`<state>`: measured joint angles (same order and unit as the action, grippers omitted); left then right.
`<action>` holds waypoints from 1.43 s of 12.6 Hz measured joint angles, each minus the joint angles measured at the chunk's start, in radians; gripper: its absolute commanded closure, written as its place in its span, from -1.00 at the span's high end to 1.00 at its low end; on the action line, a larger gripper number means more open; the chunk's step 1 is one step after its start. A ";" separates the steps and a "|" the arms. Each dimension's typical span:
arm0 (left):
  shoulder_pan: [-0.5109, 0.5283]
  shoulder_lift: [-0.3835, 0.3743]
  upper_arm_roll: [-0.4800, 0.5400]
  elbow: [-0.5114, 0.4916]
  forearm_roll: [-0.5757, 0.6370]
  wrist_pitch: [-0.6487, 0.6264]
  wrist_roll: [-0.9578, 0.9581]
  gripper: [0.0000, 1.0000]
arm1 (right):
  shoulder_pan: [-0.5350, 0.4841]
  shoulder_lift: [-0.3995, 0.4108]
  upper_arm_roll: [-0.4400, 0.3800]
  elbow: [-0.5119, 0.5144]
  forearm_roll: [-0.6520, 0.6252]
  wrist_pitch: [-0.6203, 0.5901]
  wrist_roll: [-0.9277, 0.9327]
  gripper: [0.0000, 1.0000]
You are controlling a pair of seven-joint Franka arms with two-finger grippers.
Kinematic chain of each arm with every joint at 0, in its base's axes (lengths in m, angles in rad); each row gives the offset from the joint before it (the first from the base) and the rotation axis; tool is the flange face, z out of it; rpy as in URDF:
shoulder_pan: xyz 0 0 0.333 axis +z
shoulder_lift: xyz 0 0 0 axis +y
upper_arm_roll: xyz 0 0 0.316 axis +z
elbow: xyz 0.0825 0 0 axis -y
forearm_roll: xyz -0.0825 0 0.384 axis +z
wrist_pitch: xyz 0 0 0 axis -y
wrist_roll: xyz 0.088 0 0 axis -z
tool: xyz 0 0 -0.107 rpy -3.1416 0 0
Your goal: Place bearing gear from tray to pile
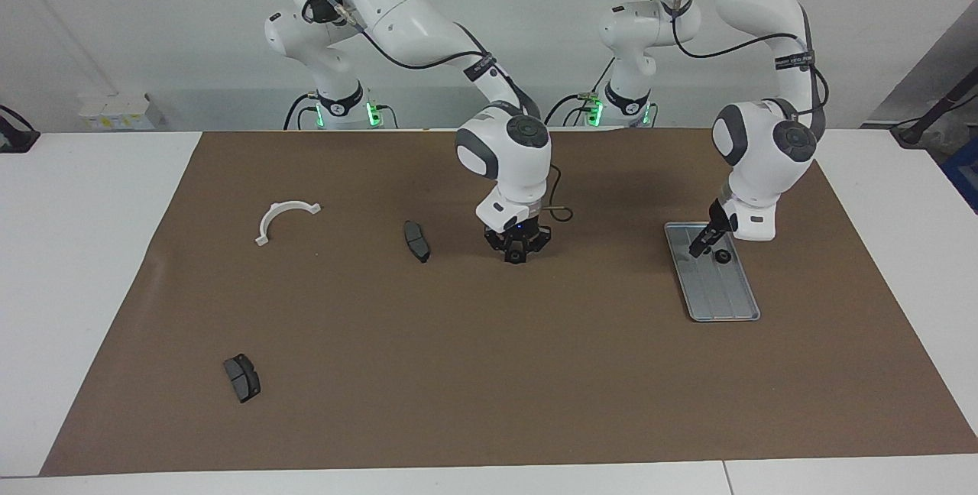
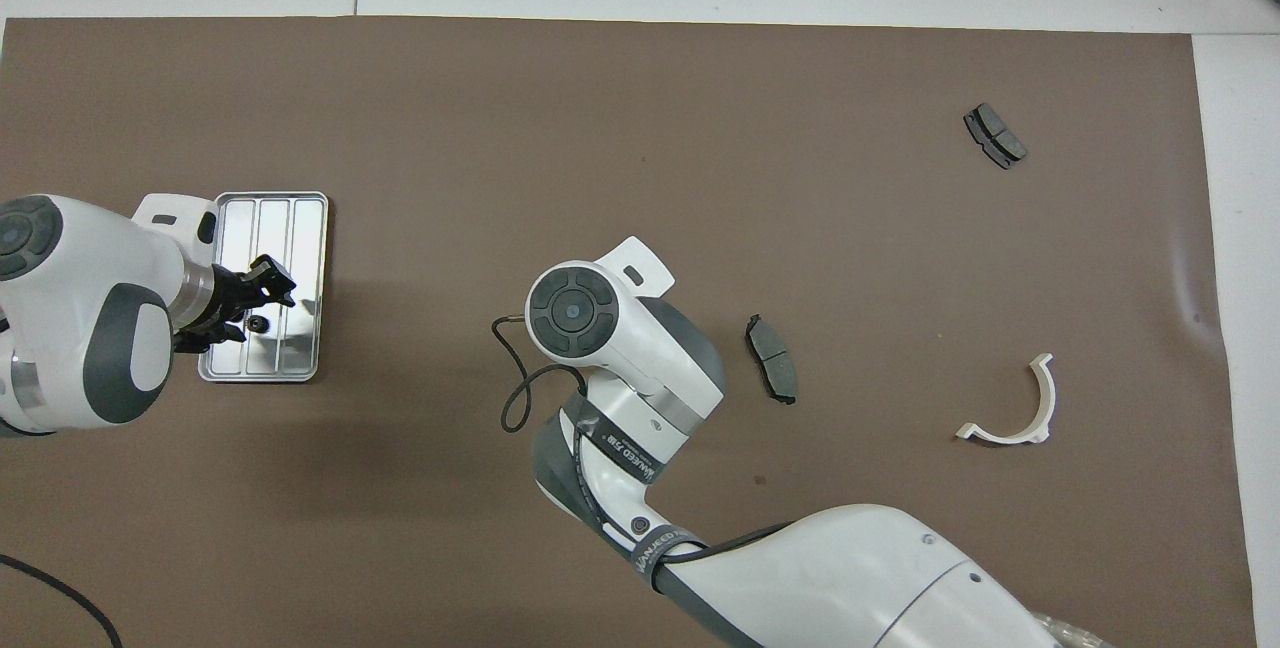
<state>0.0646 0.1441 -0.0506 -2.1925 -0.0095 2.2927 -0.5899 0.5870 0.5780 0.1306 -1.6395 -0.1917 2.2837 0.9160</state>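
Observation:
The silver tray [image 1: 726,298] [image 2: 303,228] lies toward the left arm's end of the brown mat. One small black bearing gear [image 1: 721,254] [image 2: 258,324] rests on the tray's end nearer to the robots. My left gripper [image 1: 701,244] [image 2: 250,308] hangs open low over that end, with the gear just beside its tips. At mid-mat my right gripper [image 1: 517,252] points straight down, shut on a second small black bearing gear [image 1: 516,257] at mat level. In the overhead view the right wrist hides both.
The pile's parts lie scattered toward the right arm's end: a brake pad [image 1: 416,241] [image 2: 772,372] beside the right gripper, a white half-ring bracket [image 1: 284,218] [image 2: 1015,408], and another brake pad [image 1: 242,377] [image 2: 994,135] farthest from the robots. A black cable [image 2: 515,378] loops by the right wrist.

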 measured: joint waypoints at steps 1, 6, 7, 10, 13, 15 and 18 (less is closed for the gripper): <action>0.000 0.000 0.000 -0.005 0.000 0.006 -0.001 0.12 | -0.003 -0.001 -0.003 0.002 0.000 0.002 0.000 -1.00; 0.010 0.000 0.003 -0.014 0.000 0.011 -0.001 -0.02 | -0.132 -0.123 -0.014 -0.086 -0.001 0.005 -0.065 -1.00; 0.010 0.000 0.003 -0.015 0.000 0.011 -0.001 -0.06 | -0.172 -0.174 -0.014 -0.148 -0.001 0.011 -0.112 -1.00; 0.010 0.000 0.003 -0.018 0.000 0.013 -0.002 -0.13 | -0.263 -0.299 -0.013 -0.318 0.006 0.023 -0.204 -1.00; 0.010 0.000 0.003 -0.019 0.000 0.014 -0.002 -0.18 | -0.329 -0.396 -0.012 -0.474 0.071 0.062 -0.341 -1.00; 0.010 0.000 0.003 -0.027 0.000 0.026 -0.002 -0.22 | -0.361 -0.446 -0.013 -0.562 0.094 0.066 -0.404 -1.00; 0.010 0.000 0.003 -0.039 0.000 0.036 -0.002 -0.39 | -0.381 -0.484 -0.012 -0.646 0.094 0.076 -0.437 -1.00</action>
<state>0.0741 0.1436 -0.0475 -2.2320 -0.0094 2.3283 -0.5916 0.2064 0.0941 0.1191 -2.2857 -0.0978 2.3602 0.4788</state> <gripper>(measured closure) 0.621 0.652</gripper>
